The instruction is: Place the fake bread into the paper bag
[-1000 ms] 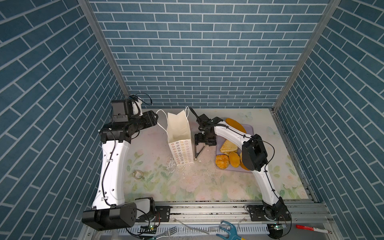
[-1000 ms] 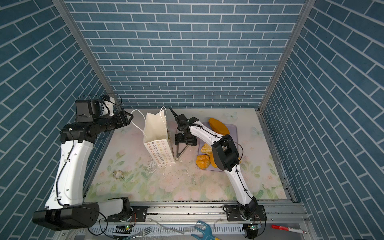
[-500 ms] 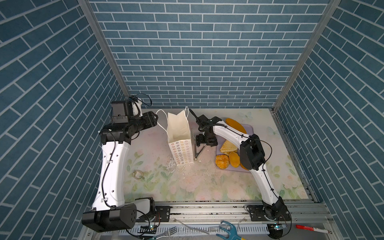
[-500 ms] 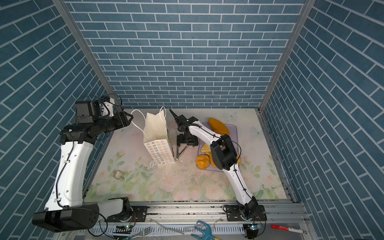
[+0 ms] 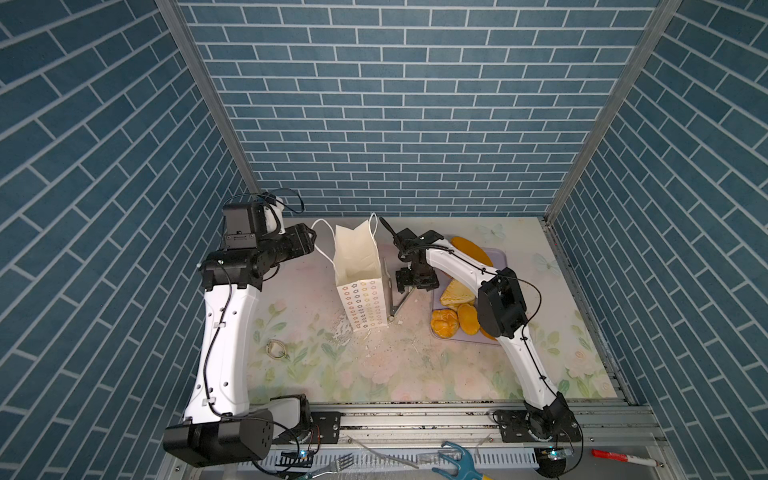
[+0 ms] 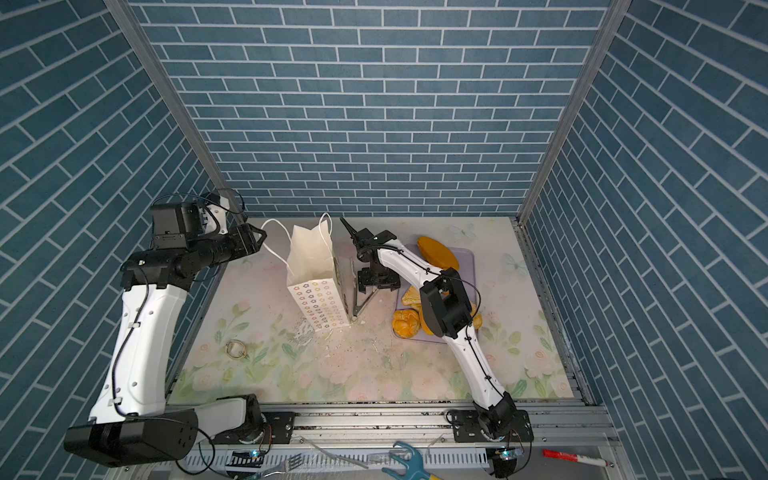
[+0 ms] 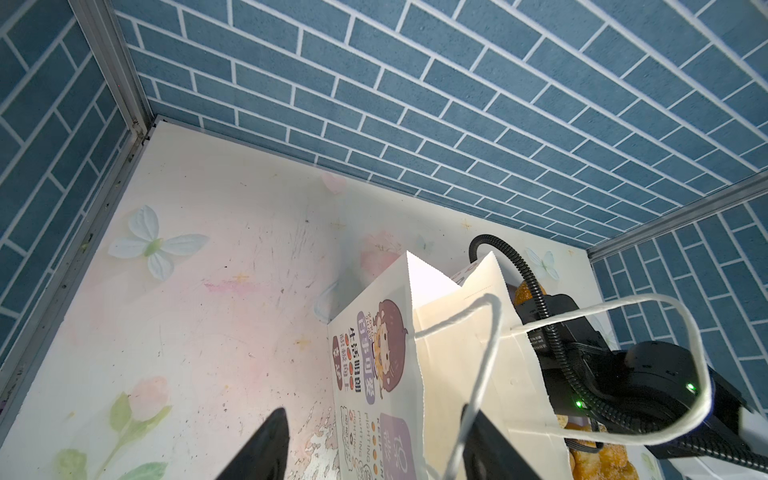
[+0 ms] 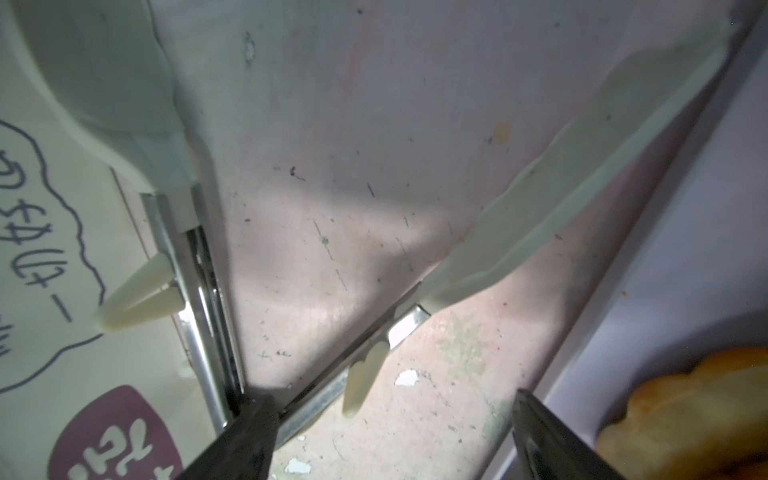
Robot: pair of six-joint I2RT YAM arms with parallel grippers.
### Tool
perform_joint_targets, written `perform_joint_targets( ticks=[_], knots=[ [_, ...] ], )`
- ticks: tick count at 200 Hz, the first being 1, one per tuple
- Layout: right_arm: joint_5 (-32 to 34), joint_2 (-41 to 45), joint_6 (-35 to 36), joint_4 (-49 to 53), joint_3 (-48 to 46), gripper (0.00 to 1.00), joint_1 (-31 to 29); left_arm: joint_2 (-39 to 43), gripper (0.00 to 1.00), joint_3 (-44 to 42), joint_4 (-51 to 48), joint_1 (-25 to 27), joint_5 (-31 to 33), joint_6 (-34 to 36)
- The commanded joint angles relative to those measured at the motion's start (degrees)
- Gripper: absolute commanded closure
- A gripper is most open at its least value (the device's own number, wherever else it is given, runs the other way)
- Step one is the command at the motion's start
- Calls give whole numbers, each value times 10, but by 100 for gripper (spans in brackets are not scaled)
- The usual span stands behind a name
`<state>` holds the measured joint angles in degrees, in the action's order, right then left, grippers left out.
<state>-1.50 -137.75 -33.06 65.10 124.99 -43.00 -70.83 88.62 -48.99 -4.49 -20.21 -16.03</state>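
Plainly the bread [image 5: 457, 293] lies on the lavender tray [image 5: 500, 261], right of the bag [image 5: 357, 257] in both top views and partly hidden by the right arm [image 5: 503, 307]. The bag stands upright, mouth open (its cartoon girl print shows in the left wrist view). Metal tongs [image 5: 399, 301] lie spread on the table [image 5: 316, 374] between bag and tray, one leg just beside the bag. The right gripper [image 8: 392, 409] hangs just above them, jaws wide apart and empty. The left gripper [image 7: 374, 419], jaws also apart, sits by the bag's rim, a cord handle [image 7: 482, 365] running between its fingers.
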Motion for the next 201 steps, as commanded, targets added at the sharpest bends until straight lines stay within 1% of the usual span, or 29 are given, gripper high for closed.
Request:
perform_joint_targets(
  ticks=[1,34,66,109,131,152,164,191,201],
  knots=[
    [9,-19,10,33,15,11,1,11,33,-9,8,-3,0,0],
    [9,-35,12,51,36,12,1,12,33,-12,11,-3,-2,-2],
    [21,-43,24,90,58,19,1,13,33,-17,17,-3,-4,-5],
    [40,1,42,88,10,23,12,11,33,-19,23,-3,-7,-9],
    [46,13,46,89,-9,23,18,13,33,-16,21,-3,-6,-7],
    [53,41,37,66,-38,23,20,16,33,-16,19,-3,-4,-6],
    [50,61,32,46,-51,20,19,17,33,-17,19,-3,-4,-6],
    [-2,115,6,-34,-105,14,15,17,33,-14,20,-3,-5,-8],
    [-24,117,2,-57,-121,13,13,16,33,-13,21,-3,-5,-8]
  ],
)
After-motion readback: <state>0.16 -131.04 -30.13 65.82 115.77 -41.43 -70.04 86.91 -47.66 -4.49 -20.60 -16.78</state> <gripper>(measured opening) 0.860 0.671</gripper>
